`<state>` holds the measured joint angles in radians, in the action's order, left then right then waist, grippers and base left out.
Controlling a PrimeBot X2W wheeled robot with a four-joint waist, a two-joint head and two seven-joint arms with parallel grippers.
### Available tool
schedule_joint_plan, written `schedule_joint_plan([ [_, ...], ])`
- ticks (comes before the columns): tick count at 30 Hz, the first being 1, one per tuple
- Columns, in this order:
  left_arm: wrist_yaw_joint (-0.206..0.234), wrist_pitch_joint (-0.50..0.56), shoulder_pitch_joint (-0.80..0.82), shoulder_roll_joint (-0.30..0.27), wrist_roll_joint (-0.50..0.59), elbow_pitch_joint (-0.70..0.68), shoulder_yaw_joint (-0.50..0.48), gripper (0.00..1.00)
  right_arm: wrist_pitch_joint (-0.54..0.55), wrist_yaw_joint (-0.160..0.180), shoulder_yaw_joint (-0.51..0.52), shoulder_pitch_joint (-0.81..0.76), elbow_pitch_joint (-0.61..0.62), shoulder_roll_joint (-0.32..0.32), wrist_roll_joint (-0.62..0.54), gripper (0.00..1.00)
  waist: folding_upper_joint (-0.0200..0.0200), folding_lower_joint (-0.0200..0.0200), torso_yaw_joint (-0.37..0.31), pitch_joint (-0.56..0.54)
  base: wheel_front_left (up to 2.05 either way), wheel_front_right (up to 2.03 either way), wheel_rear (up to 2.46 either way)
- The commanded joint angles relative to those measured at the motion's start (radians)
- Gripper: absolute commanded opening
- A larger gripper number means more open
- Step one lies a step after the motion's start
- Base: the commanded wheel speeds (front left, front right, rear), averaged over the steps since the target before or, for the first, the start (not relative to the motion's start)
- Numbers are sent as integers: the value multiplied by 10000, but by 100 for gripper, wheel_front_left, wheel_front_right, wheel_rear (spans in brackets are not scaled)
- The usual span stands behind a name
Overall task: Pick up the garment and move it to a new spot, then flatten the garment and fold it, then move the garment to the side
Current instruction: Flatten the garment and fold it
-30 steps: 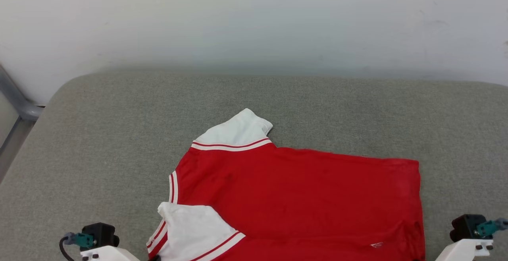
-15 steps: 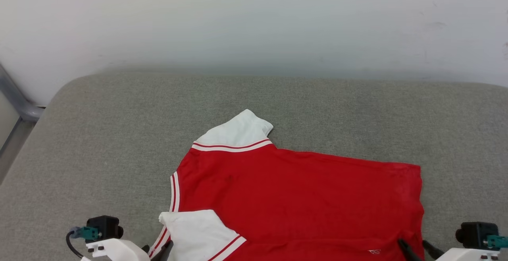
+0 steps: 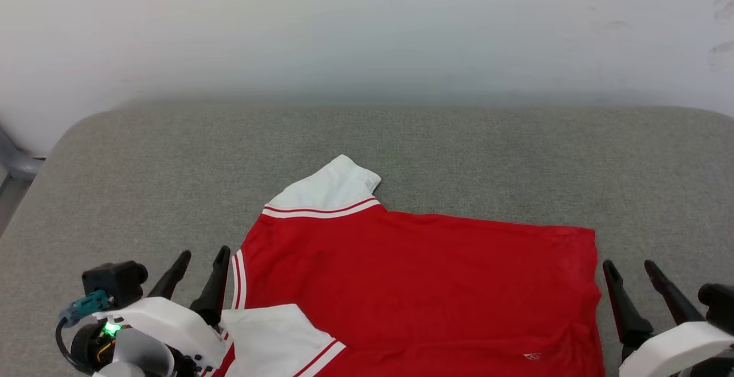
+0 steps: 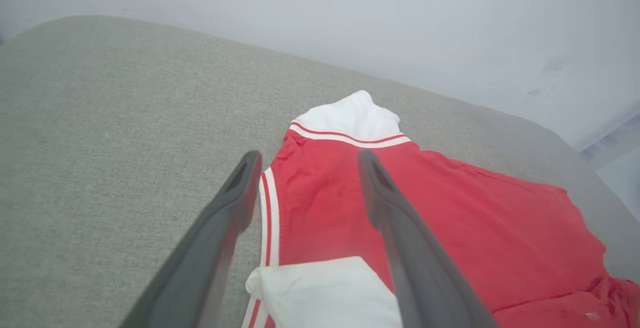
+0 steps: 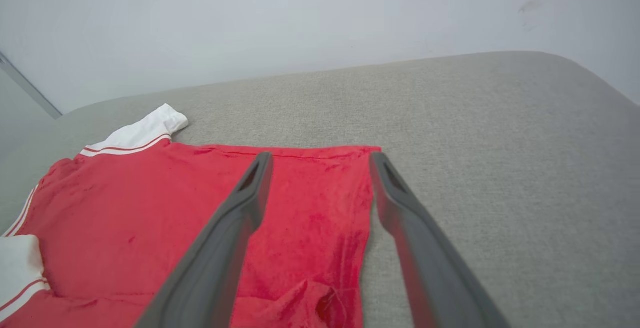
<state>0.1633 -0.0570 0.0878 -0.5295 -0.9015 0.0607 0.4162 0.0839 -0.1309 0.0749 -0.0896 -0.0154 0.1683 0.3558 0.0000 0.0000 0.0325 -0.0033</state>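
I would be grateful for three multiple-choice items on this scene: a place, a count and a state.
1. The white sleeves of the garment lie nearer which gripper? A left; B right; C neither.
2. How many white sleeves show in the head view? A one; B two; C three.
3. How do the grippers stand? A both open, holding nothing; B both shut on cloth; C one open, one shut.
1 A: both sleeves lie by the left gripper, the hem by the right gripper. 2 B: the far sleeve and the near sleeve. 3 A: each gripper's fingers stand spread, gripping nothing.
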Motion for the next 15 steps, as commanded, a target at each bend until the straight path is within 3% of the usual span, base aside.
schedule_joint_plan([
  [1,61,-337,176,42,215,-60,-71,100,-101,4,51,173,187,-47,-152,100,0,0,-78,157,0,0,0],
  [8,195,-990,1021,287,651,298,-198,100,-106,4,356,599,1182,-303,-733,100,0,0,-331,1170,0,0,0],
  [15,-322,-1035,2765,445,932,1051,-77,100,-93,4,518,1295,2003,-570,-929,100,0,0,-613,2569,0,0,0],
])
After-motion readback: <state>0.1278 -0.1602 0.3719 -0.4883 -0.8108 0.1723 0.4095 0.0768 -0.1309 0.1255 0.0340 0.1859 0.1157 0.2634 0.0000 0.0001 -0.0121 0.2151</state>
